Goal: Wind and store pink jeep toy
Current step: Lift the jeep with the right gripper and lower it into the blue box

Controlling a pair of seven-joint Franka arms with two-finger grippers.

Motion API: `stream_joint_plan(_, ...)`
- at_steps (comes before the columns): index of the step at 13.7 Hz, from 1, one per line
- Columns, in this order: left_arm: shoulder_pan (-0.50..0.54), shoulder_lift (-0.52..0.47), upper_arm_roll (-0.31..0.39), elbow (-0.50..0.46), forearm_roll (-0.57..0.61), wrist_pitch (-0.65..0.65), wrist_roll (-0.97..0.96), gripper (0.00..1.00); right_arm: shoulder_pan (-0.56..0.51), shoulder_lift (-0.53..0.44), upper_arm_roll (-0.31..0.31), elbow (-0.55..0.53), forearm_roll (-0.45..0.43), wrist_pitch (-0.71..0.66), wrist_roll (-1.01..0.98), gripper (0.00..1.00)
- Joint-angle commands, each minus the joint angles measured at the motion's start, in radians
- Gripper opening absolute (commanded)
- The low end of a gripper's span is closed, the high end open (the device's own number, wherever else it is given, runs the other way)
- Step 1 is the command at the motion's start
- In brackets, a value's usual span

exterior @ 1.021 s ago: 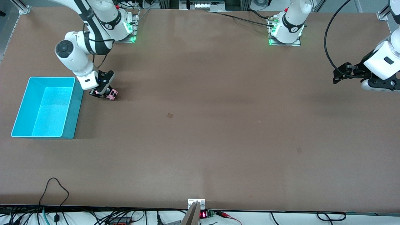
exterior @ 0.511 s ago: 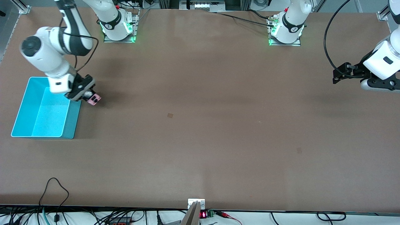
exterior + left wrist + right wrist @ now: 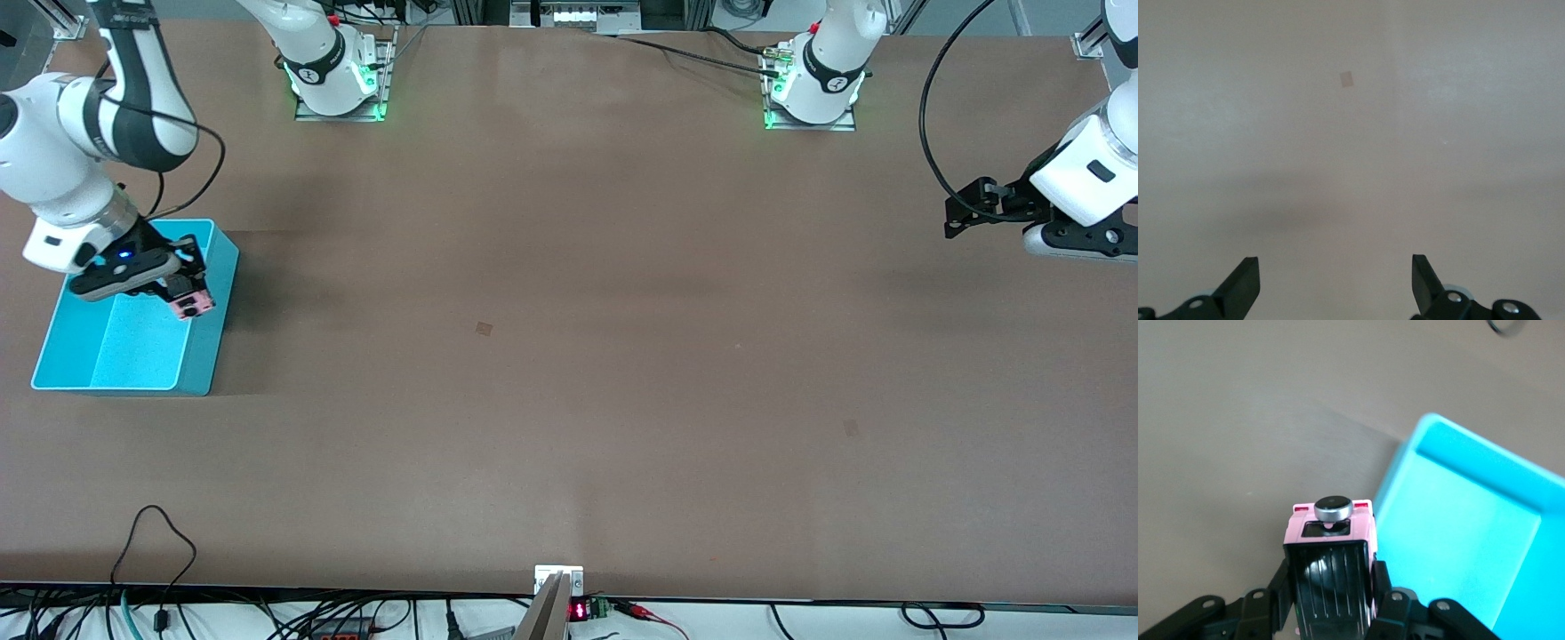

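My right gripper (image 3: 182,298) is shut on the pink jeep toy (image 3: 193,306) and holds it in the air over the rim of the cyan bin (image 3: 53,338), on the bin's side toward the table's middle. In the right wrist view the jeep (image 3: 1331,567) shows its black ribbed roof and a spare wheel, clamped between my fingers (image 3: 1381,577), with the bin (image 3: 1471,527) beside it. My left gripper (image 3: 965,213) is open and empty, waiting above the table at the left arm's end; its fingertips (image 3: 1248,277) show in the left wrist view.
The cyan bin holds nothing that I can see. A small tape patch (image 3: 484,328) lies on the brown table near the middle. Cables hang along the table's near edge (image 3: 151,533).
My right gripper has lifted the jeep off the table and carried it toward the right arm's end, from beside the bin to over the bin's rim. The left arm has not moved.
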Motion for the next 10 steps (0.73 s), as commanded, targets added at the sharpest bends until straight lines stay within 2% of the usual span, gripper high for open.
stream_joint_plan(1, -0.004, 0.018, 0.001, 0.037, -0.008, -0.01, 0.015, 1.0, -0.055, 0.051, 0.01, 0.042, -0.013, -0.029, 0.142, 0.0)
stream_joint_plan(5, -0.006, 0.018, 0.001, 0.037, -0.013, -0.006, 0.014, 1.0, -0.147, 0.132, 0.01, 0.063, -0.033, -0.026, 0.19, 0.0)
stream_joint_plan(10, -0.018, 0.018, -0.003, 0.037, -0.013, 0.0, 0.015, 1.0, -0.207, 0.195, 0.01, 0.073, -0.032, -0.022, 0.227, 0.0)
